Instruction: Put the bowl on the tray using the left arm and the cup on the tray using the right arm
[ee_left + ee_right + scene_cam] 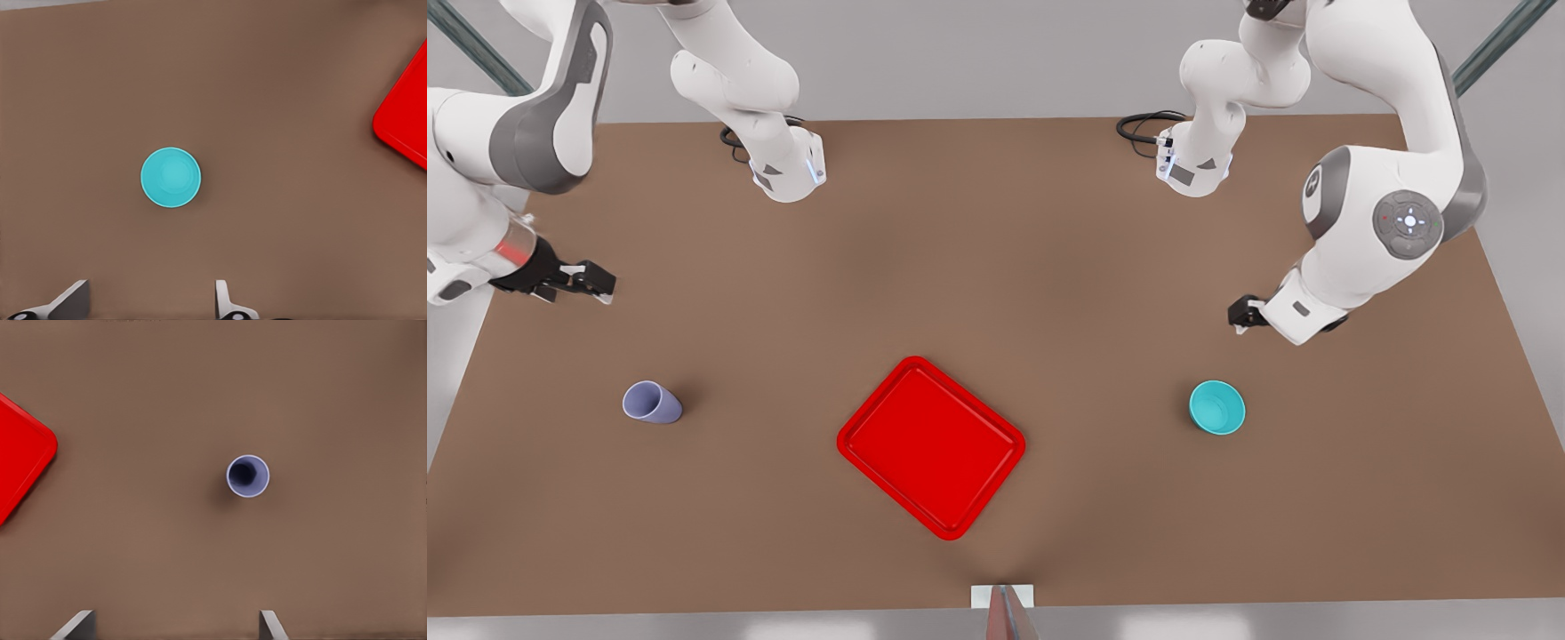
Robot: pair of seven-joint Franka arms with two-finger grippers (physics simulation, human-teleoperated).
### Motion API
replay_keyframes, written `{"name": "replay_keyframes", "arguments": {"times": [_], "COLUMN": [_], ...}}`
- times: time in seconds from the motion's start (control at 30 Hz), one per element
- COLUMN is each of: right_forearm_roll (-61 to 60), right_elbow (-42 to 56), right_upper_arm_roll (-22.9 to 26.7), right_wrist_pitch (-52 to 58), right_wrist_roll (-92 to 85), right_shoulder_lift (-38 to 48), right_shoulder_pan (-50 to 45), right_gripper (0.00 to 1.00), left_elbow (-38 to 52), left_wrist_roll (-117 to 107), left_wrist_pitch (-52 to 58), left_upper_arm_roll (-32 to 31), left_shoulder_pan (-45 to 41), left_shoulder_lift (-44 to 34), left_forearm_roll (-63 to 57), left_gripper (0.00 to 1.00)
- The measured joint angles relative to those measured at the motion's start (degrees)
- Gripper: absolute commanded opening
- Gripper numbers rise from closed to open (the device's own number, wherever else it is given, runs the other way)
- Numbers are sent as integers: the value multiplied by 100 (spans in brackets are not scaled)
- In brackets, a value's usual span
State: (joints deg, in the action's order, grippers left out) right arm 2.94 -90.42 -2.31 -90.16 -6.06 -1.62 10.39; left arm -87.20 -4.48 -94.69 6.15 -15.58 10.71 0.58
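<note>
The turquoise bowl stands upright on the brown table at the front view's right; it is also in the left wrist view. My left gripper hovers above the table behind it, open and empty, fingertips wide apart. The lavender cup stands at the front view's left, seen from above in the right wrist view. My right gripper, on the arm with the red wrist band, hangs open and empty behind the cup. The red tray lies empty between them, its corner showing in both wrist views.
Both arm bases stand at the table's far side with black cables beside them. A small white and grey fixture sits at the table's near edge, just below the tray. Bare table lies around the bowl and the cup.
</note>
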Motion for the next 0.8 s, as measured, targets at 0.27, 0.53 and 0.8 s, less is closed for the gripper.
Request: {"name": "replay_keyframes", "arguments": {"times": [0.27, 0.53, 0.8], "right_forearm_roll": [-4, 5, 5], "right_elbow": [94, 147, 152], "right_upper_arm_roll": [-16, -13, -15], "right_wrist_pitch": [-2, 7, 7], "right_wrist_roll": [0, -9, -3], "right_shoulder_lift": [-75, -111, -146], "right_shoulder_pan": [-694, -162, -401], "right_gripper": [100, 100, 100], "left_elbow": [-337, -738, -720], "left_wrist_roll": [1326, 2105, 2097], "left_wrist_pitch": [-1427, -2062, -2299], "left_upper_arm_roll": [1, -140, -148], "left_shoulder_pan": [1454, 1452, 1443], "left_shoulder_lift": [2496, 2864, 3042], "left_forearm_roll": [1006, 1899, 2008], "left_gripper": [100, 100, 40]}}
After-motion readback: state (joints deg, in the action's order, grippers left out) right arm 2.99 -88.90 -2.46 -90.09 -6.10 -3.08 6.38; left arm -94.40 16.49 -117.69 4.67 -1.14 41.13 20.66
